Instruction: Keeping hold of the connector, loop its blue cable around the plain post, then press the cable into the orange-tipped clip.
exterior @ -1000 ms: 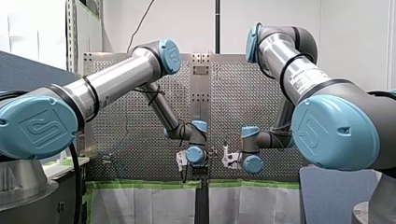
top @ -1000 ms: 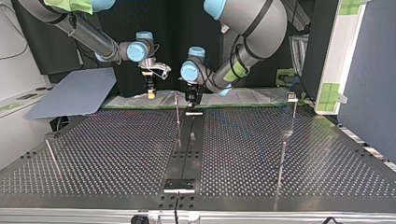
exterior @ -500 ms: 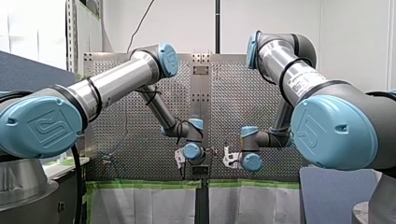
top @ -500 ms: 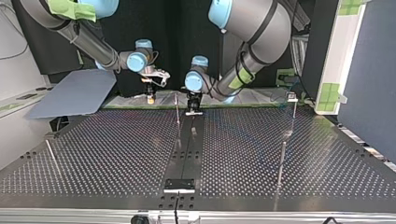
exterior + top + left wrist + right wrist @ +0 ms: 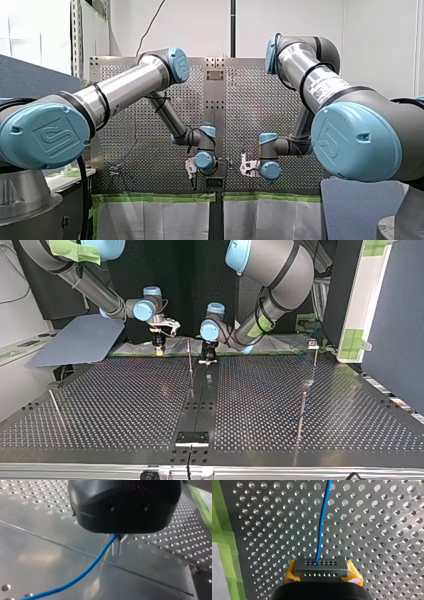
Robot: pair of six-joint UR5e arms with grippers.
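Firmly, my right gripper (image 5: 322, 572) clamps the connector (image 5: 321, 565); blue cable (image 5: 322, 522) runs straight ahead.

Top view. On the perforated metal table (image 5: 125, 405), a dark flat centre strip (image 5: 199, 400) runs down the middle. A thin upright metal post (image 5: 190, 362) stands at the strip's far end, on its view's-left side. To the view's left of that post is my right gripper (image 5: 160, 351). Just to its right, over the strip, is my left gripper (image 5: 207, 359). Well to the view's right stand two further thin posts (image 5: 301, 412), one behind the other.

Right wrist view: grey multi-hole connector (image 5: 320, 566) between the yellow pads (image 5: 355, 574); blue cable (image 5: 322, 525) leads ahead from it over the table.

Left wrist view: cable between the metal fingers (image 5: 116, 547).
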